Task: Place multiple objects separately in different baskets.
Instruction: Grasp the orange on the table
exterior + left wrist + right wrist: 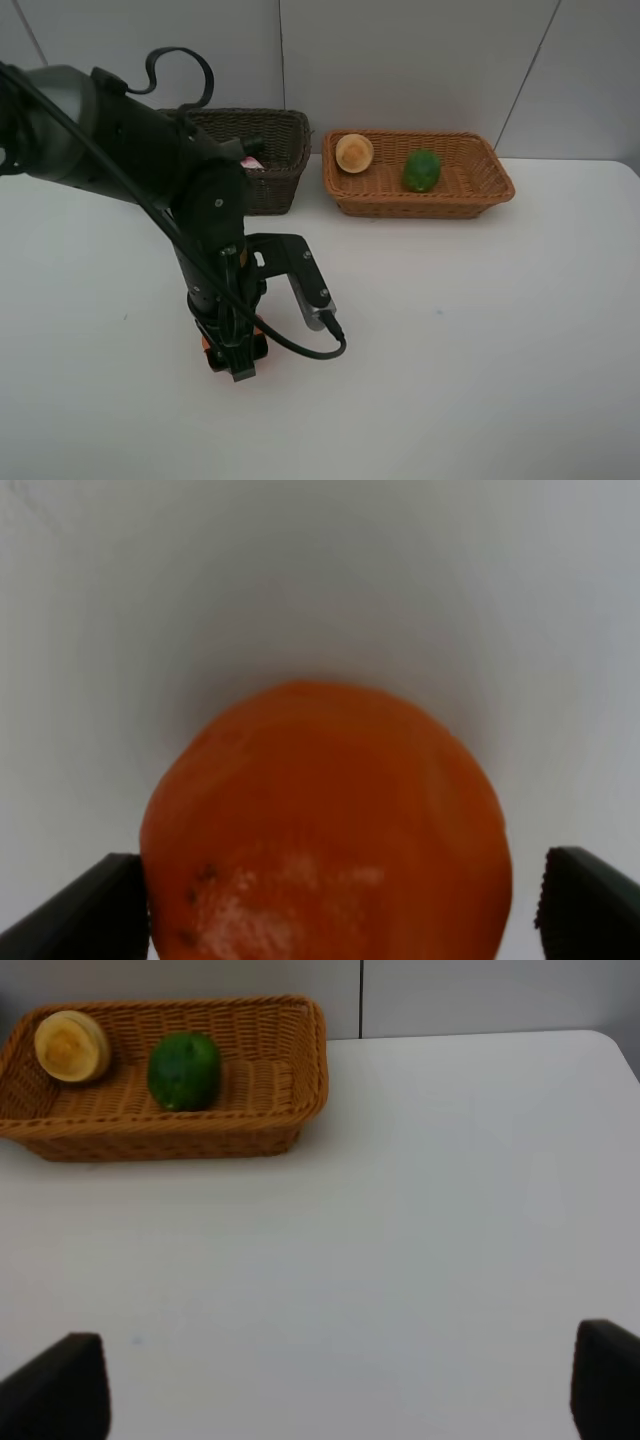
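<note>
**Orange fruit between spread jaws, not yet gripped**

Orange, round and faintly dimpled, the tangerine [325, 825] is seen on the white table [480, 340], between the fingers of the left gripper [340, 900]. The jaws are spread wide: one finger lies just beside the skin, the other stands clear, so nothing is pinched. A pale scuff and a few dark specks are noted on the peel. From above, only a sliver of orange is shown under the arm.

Progress, as judged from the layout: the tan basket [500, 190], shallow and tightly woven, already holds a peach [354, 152], pale and flattish on its upturned side, and a lime [422, 170], green and pebbled. The dark basket [290, 150], deeper and coarser in weave, is largely hidden by the left arm; something pink [250, 160] is glimpsed inside, but its contents cannot be made out. The tangerine appears to be the only item left on the table, so the task is judged nearly done: a grasp and a carry to a basket remain.

The right gripper [340, 1390] is held apart over bare table, jaws spread, nothing between them.
</note>
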### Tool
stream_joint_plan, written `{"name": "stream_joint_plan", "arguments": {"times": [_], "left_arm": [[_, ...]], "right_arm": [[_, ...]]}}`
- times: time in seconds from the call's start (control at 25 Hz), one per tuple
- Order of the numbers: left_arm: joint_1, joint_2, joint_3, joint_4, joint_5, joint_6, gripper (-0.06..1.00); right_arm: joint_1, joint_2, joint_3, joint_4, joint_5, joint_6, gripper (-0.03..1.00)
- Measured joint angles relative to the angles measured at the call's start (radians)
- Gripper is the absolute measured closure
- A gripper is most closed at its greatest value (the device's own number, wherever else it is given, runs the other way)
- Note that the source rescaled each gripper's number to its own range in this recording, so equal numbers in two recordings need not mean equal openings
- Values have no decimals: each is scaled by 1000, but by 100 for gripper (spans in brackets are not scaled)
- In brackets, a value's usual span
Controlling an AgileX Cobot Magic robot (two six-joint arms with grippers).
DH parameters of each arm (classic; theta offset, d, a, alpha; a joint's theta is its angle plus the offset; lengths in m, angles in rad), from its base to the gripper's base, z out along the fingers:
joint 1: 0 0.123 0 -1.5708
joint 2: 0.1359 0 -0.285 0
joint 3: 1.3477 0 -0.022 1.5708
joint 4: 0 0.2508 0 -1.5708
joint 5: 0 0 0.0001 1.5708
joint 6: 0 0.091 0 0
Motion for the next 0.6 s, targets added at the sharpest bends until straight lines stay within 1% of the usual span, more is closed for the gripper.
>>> {"name": "stream_joint_plan", "arguments": {"times": [0.2,0.6], "left_arm": [[0,24,0,0,-17,0,-6],[0,31,0,-3,-18,0,-6]], "right_arm": [[0,0,0,0,0,0,-3],[0,0,0,0,0,1,-3]]}}
